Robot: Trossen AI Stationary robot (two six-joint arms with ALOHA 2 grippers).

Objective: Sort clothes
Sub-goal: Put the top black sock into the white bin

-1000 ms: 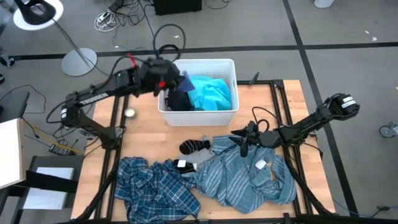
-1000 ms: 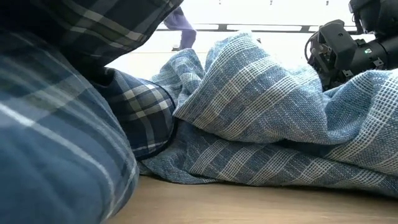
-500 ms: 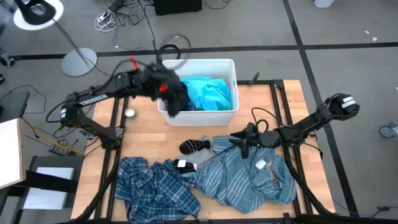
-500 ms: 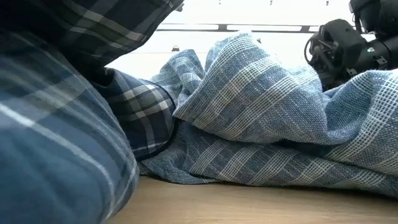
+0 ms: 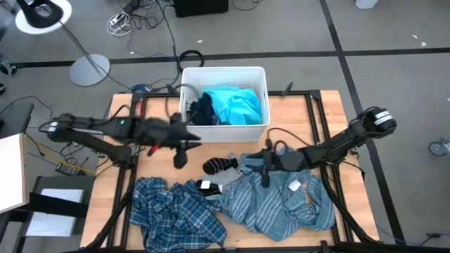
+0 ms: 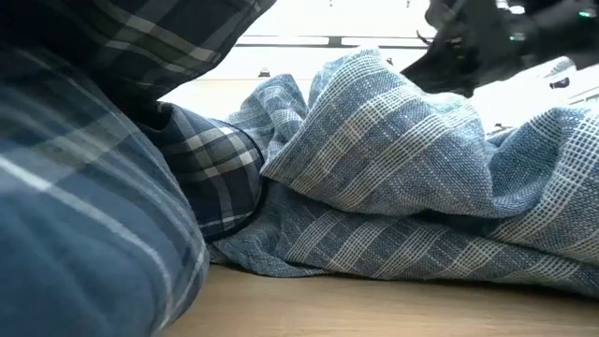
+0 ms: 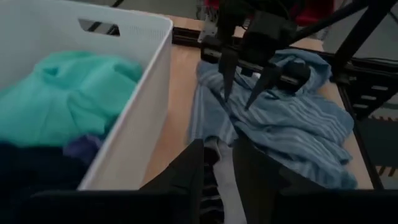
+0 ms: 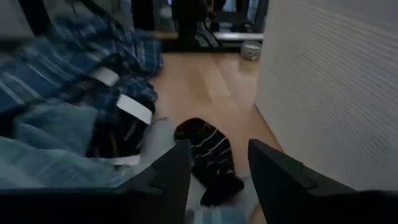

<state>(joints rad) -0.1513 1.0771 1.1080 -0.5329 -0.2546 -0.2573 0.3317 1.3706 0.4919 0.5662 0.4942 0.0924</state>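
The white bin [image 5: 223, 71] stands at the table's far middle and holds the turquoise tee [image 5: 237, 104] and dark pieces [image 5: 202, 112]. A black piece with white stripes [image 5: 219, 165] lies on the wood just in front of the bin. The grey-blue striped shirt [image 5: 281, 200] and the blue-white plaid shirt [image 5: 176, 209] lie crumpled along the near edge. My left gripper [image 5: 180, 156] hangs empty in front of the bin's left corner, fingers narrowly apart. My right gripper [image 5: 264, 169] is open over the striped shirt's far edge, its fingers pointing at the black striped piece [image 8: 208, 155].
Another small black piece with a white tag [image 5: 206, 186] lies between the two shirts. A small round tin [image 8: 252, 50] stands left of the bin. Bare wood [image 5: 158, 165] shows in front of the bin's left half. The bin's wall [image 7: 134, 124] stands close beside my left gripper.
My left gripper has let go of a dark piece, which now lies in the bin's left end. It has swung from over the bin toward the table's near edge and down. My right gripper has gone a little toward the table's left, toward the black striped piece.
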